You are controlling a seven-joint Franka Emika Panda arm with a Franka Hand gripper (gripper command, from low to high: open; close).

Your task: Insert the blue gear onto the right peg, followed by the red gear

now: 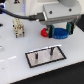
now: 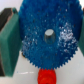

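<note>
The blue gear [image 2: 47,30] fills the wrist view, its grey-centred hub facing the camera. My gripper [image 2: 48,40] is shut on it, with one teal finger [image 2: 9,42] against each side of its toothed rim. In the exterior view the gripper [image 1: 59,33] holds the blue gear [image 1: 61,34] just above the white table. The red gear [image 1: 45,33] lies right beside it, toward the exterior view's left, and also shows as the red gear [image 2: 46,77] below the blue one. The right peg [image 1: 51,50] stands on the black-framed grey plate [image 1: 46,59], nearer the camera than the gripper.
A shorter dark pin [image 1: 36,58] stands on the same plate, toward the exterior view's left. A beige blocky object [image 1: 19,27] sits at the exterior view's left, with a dark cable [image 1: 27,16] running above it. The arm's white body [image 1: 52,10] looms over the gears.
</note>
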